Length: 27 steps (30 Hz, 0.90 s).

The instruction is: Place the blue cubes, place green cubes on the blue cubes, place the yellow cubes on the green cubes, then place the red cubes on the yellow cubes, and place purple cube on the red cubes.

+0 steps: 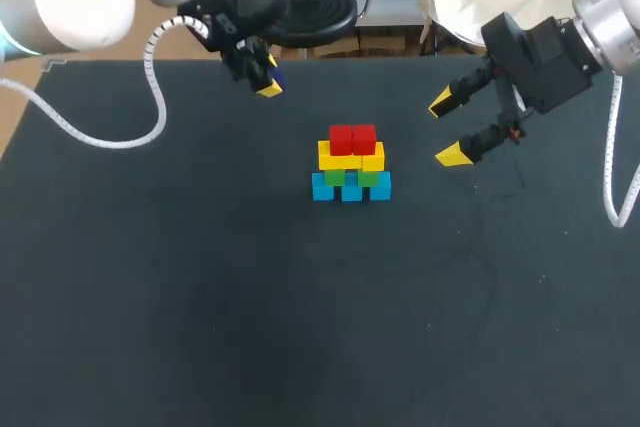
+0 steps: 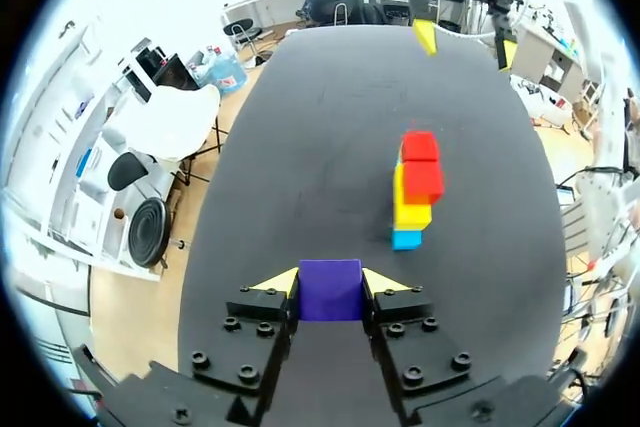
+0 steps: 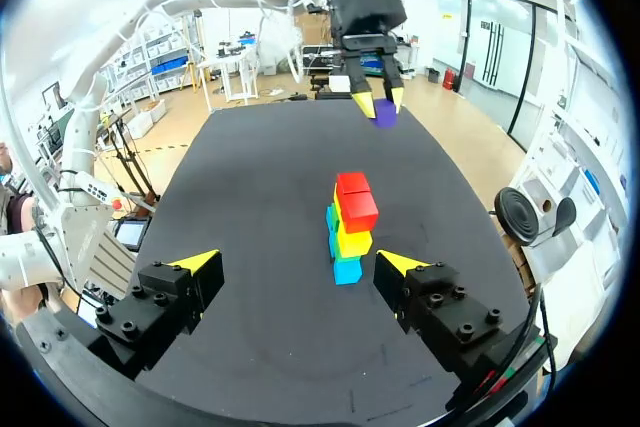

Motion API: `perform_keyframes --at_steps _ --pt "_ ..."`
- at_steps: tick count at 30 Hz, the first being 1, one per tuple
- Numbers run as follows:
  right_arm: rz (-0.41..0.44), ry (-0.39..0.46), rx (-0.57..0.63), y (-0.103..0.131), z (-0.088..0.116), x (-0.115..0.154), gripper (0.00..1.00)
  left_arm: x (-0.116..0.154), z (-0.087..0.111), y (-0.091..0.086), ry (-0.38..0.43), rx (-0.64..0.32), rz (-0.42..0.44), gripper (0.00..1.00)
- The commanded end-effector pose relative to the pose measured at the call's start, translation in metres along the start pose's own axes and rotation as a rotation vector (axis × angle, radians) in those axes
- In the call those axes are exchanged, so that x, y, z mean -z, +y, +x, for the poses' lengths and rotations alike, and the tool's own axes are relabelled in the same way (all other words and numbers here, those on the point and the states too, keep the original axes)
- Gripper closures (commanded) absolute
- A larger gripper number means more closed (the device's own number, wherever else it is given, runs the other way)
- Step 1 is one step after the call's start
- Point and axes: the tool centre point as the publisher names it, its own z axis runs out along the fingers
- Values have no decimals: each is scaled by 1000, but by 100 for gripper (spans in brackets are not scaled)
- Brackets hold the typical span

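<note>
Head view: purple cube (image 2: 330, 289) is clamped by left gripper (image 1: 267, 77), upper left. Right gripper (image 1: 447, 129) is held wide open, right of cube stack (image 1: 351, 164).

The smooth purple cube (image 2: 330, 290), faintly glossy, sits between the left gripper (image 2: 330, 283)'s matt black fingers (image 2: 262, 315). Ahead, the stacked cubes (image 2: 415, 192) look smooth and painted. The tabletop (image 2: 300, 147) is matt black.

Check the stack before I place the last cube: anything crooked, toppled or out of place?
Nothing stands out. The stack stands upright in tidy layers: blue, green, yellow, then red cubes on top. The purple cube sits in the left end effector, away from the stack; the right end effector is open and empty.
</note>
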Motion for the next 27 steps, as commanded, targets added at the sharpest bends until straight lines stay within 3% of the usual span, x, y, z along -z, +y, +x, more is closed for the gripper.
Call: perform_keyframes --at_steps 1,4,11,14,17,27 --pt "0 -2 1 0 0 0 0 15 -8 -22 32 27 -6 100" --pt "0 -2 1 0 0 0 0 13 -14 -33 76 70 37 100" --pt "0 -2 1 0 0 0 0 15 -24 -57 41 88 120 100" --pt "0 -2 1 0 0 0 0 17 -31 -70 40 49 140 100" --pt "0 -2 1 0 0 0 0 16 -38 -84 -25 -5 153 100" --pt "0 -2 1 0 0 0 0 16 -38 -84 -25 -5 153 100"
